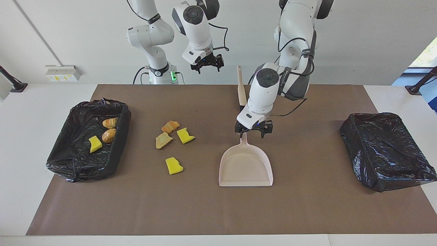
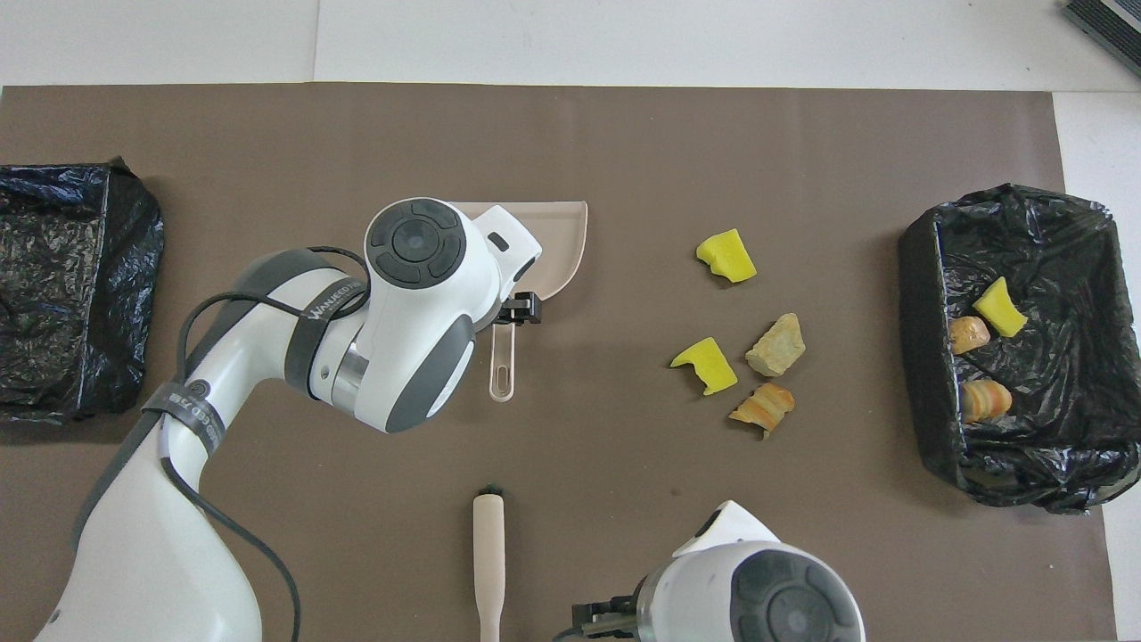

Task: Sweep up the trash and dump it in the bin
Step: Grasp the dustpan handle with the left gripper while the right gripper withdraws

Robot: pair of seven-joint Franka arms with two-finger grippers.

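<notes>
On the brown desk mat (image 1: pixel 307 205), off to the side of the left hand (image 1: pixel 253 130) toward the right arm's end of the desk, lie four small bits of trash: two bright yellow sponge chunks (image 1: pixel 185 135) (image 1: pixel 174 166) and two golden-brown bread-like pieces (image 1: pixel 170 126) (image 1: pixel 163 140). They sit close together but apart from the pale pink plastic dustpan (image 1: pixel 245 166). Three more scraps already rest in the black bag-lined bin (image 1: pixel 68 164) at that same end of the desk. Another black bag-lined bin (image 1: pixel 389 160) sits at the left arm's end, and nothing can be seen inside it.

Right under the left hand is the dustpan's thin handle. That hand is low over it with its fingers spread wide, one on each side, and it is not squeezing yet. The pan lies flat, its wide mouth pointing away from the robots.

Close to the robots lies the beige hand brush with a long handle (image 1: pixel 241 85). The right hand (image 1: pixel 207 63) is up in the air near its own base, fingers spread and holding nothing; it is still drawing back.

What could go wrong? I think the thin handle might slip or twist if the hand closes off-centre, and the pan would tip. If the pan gets pushed sideways, it could bump the scraps and scatter them.
</notes>
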